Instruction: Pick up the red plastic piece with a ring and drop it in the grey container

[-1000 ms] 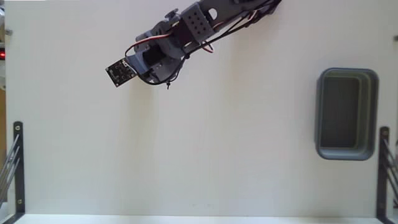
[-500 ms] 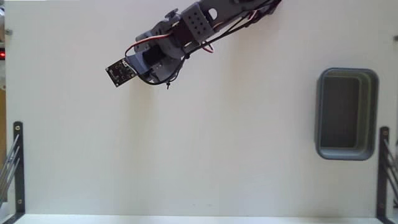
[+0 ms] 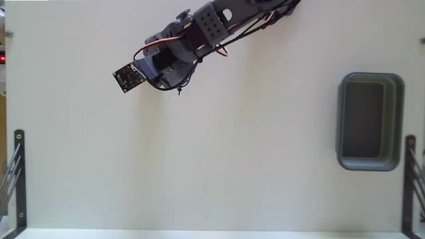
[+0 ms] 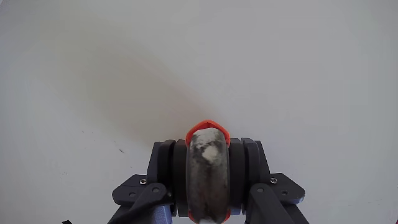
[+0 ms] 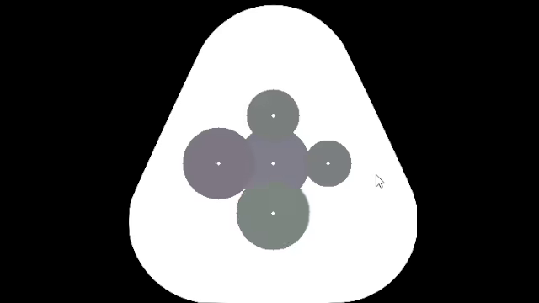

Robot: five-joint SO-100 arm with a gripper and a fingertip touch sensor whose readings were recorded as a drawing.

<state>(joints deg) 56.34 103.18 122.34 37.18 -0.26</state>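
- Currently one gripper (image 4: 208,177) is clamped on one red plastic piece with a ring (image 4: 208,127), near the table's (image 3: 232,166) top edge.
- One grey container (image 3: 397,119) sits at the right edge, well apart.

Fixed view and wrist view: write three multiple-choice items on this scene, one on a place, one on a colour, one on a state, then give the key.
1. In the fixed view, where does the grey rounded-rectangular plastic container stand on the white table?
A. near the right edge
B. near the left edge
C. under the arm

2. In the wrist view, what colour edges the small plastic piece with a ring?
A. blue
B. red-orange
C. green

3. What is in the container?
A. the plastic piece
B. the small black circuit board
C. nothing visible

Key:
1 A, it sits far right while the arm is upper left.
2 B, a red-orange rim shows around a greyish centre, between the fingers of the gripper.
3 C, only its dark grey inside shows.
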